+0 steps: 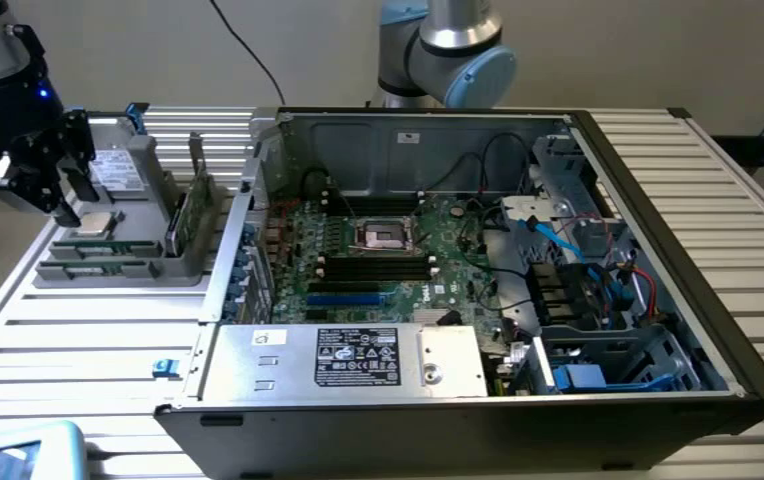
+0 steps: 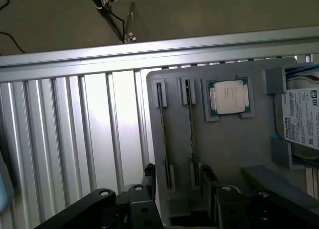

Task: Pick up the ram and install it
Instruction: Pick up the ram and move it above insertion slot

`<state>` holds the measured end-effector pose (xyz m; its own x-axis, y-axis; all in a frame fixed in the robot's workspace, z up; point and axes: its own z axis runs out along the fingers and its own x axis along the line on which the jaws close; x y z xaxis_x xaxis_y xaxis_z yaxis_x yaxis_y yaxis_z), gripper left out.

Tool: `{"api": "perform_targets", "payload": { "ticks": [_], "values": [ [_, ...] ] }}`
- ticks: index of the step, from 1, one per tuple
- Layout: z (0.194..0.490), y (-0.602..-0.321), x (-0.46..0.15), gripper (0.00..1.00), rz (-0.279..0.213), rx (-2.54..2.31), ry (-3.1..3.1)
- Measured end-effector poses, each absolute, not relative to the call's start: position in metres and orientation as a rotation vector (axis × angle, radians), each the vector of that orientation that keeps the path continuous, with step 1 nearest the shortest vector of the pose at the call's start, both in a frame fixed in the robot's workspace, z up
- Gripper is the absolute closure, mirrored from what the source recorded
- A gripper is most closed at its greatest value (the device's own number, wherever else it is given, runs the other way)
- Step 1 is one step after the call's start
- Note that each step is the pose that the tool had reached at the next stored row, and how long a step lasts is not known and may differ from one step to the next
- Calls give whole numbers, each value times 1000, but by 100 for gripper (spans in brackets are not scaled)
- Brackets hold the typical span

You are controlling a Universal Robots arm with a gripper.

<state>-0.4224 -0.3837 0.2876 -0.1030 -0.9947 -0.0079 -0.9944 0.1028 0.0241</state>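
Observation:
Two ram sticks stand on edge in slots of a grey holder (image 1: 115,268) beside the computer case; one ram stick (image 1: 187,218) shows green in the exterior view. From the wrist they are thin edges, one ram stick (image 2: 163,134) beside the other (image 2: 191,134). My gripper (image 1: 70,205) hangs above the holder's end toward the exterior view's left, over the silver processor chip (image 1: 93,222). Its jaws are open with nothing held. In the wrist view the gripper (image 2: 179,181) is above the sticks' near ends, one fingertip (image 2: 149,175) on each side.
The grey holder (image 2: 234,149) also carries the processor chip (image 2: 228,97) and a grey drive (image 2: 301,117) with a white label. The open computer case (image 1: 649,230) sits to the exterior view's right, its motherboard memory slots (image 1: 375,266) exposed beside cables and a power supply (image 1: 355,358).

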Motion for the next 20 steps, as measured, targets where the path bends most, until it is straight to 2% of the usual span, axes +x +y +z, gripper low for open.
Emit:
{"api": "perform_targets", "payload": {
  "ticks": [20],
  "values": [
    [251,-385,-421,51,-35,2131,-2292]
  ]
}}
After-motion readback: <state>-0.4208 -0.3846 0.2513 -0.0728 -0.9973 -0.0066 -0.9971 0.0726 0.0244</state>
